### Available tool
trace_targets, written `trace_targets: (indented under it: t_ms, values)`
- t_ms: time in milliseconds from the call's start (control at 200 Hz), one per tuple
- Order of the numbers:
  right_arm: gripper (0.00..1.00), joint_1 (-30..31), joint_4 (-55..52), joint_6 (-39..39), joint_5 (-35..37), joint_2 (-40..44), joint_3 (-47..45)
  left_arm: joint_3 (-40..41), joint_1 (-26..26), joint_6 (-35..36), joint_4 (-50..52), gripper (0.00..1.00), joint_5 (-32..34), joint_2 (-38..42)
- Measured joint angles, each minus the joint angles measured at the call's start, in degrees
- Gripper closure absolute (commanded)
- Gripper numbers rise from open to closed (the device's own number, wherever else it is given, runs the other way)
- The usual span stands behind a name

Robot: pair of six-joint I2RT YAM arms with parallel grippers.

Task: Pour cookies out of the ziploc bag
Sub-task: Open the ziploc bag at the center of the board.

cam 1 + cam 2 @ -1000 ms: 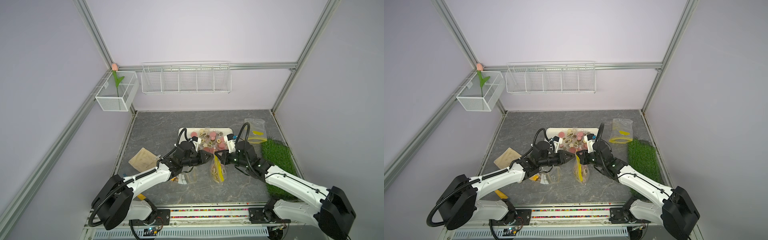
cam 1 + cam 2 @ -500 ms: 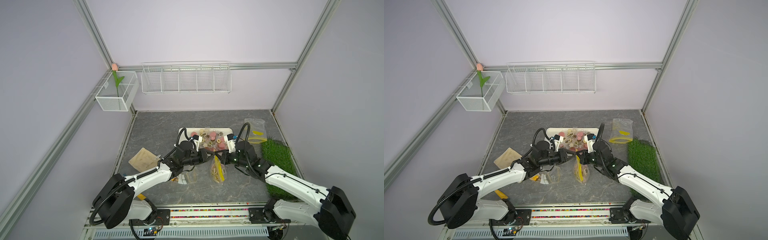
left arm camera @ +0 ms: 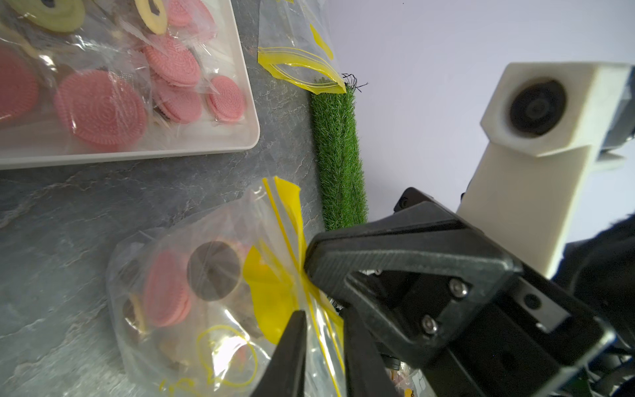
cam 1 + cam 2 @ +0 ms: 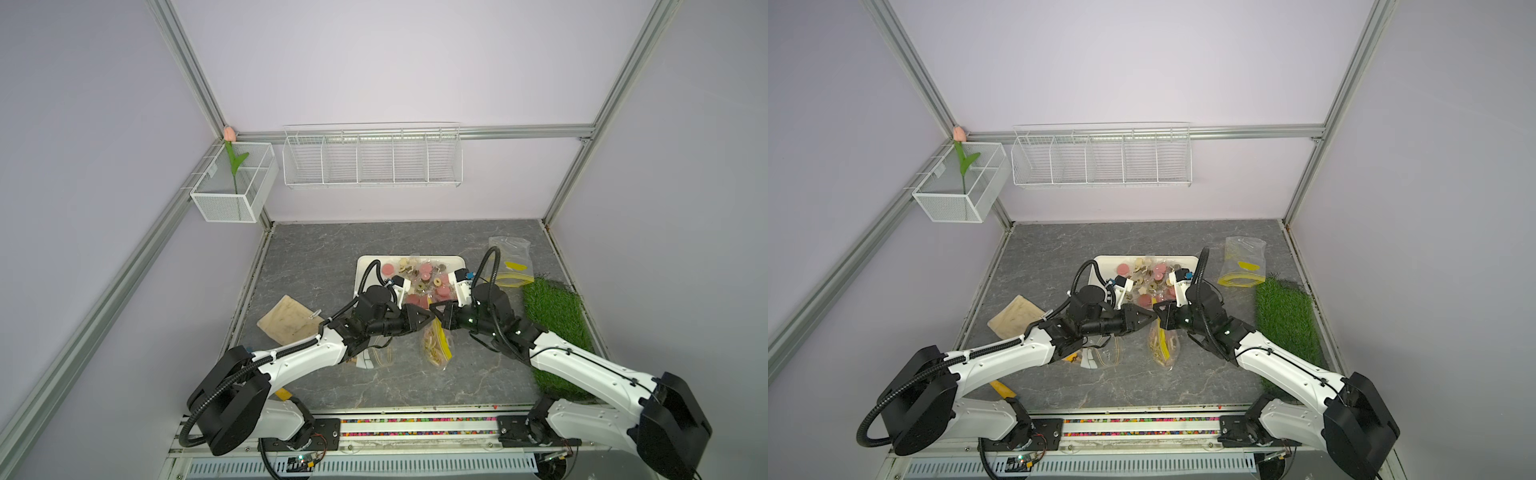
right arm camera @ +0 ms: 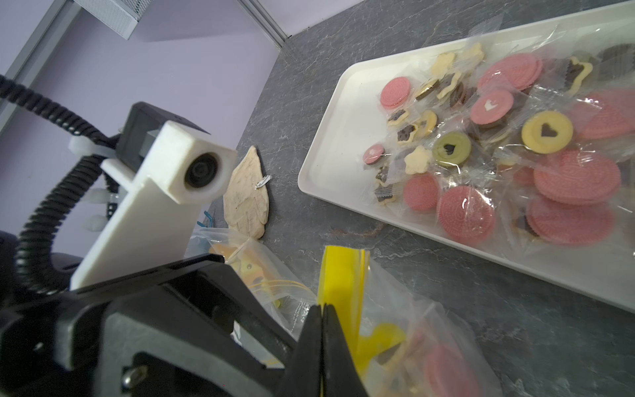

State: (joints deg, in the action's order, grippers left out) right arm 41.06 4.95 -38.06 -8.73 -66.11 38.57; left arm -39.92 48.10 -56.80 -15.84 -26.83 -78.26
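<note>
1. While the right gripper (image 5: 323, 309) is clamped flat on the yellow zip strip of the ziploc bag (image 4: 436, 349), the left gripper (image 3: 323, 316) sits narrow. Its fingers (image 3: 292, 347) are either side of the clear film just under the strip. Can't tell if it actually bites the film.
2. Bag location: on the table between the white tray (image 4: 361, 266) and the robot base. The zip end is up at the two gripper tips, and the body appears to rest on the table.
3. The cookies (image 3: 168, 288) sit low in the bag: pink and dark rounds, some wrapped. A tray pile (image 5: 481, 154) is already out.
4. Step as I read it: open the zip. Each gripper needs one lip only. The right may be pinching both layers; can't confirm from the wrist views.
5. To do it well, close the left fully on its own lip before any pull. Then pull the lips apart sideways with a short stroke and no lift. Otherwise the film likely slips out.
6. Once the mouth gapes, regrip near the bottom, carry it over the tray and tip it mouth-down onto the bare tray area.
7. Risks:
   - The film looks slick and the pinch is thin.
   - A second bag (image 4: 1100, 355) with white tags lies under the left arm, so don't drag it.
   - The empty bag (image 4: 509, 262) and grass mat (image 4: 557, 316) are well apart from the work, so no issue.
</note>
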Motion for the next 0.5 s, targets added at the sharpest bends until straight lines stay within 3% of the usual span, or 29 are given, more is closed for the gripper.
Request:
trace_targets:
  t_ms: [360,500]
  values:
    - [0.93,-0.04,0.57,-0.35,-0.13,0.2,-0.13,0.0,0.35,-0.59,-1.49,0.81,0.24,-1.55]
    - [0.93,-0.04,1.03,-0.92,-0.15,0.2,-0.37,0.0,0.35,-0.68,-1.51,0.76,0.24,-1.53]
